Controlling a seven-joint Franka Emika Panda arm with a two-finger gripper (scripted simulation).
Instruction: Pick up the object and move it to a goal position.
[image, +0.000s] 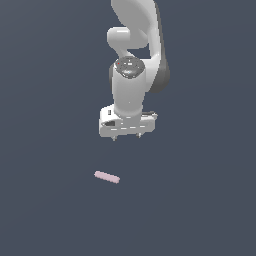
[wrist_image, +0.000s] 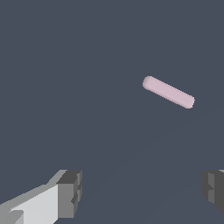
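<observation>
End effector (image: 126, 137) hangs above the dark bench (image: 45, 210), fingers (wrist_image: 70, 194) spread wide and gripping nothing, pointing straight down. Out at about seven o'clock from it in the exterior view, well apart, the pale pink object (image: 107, 177) lies flat on the bench, slightly slanted.
</observation>
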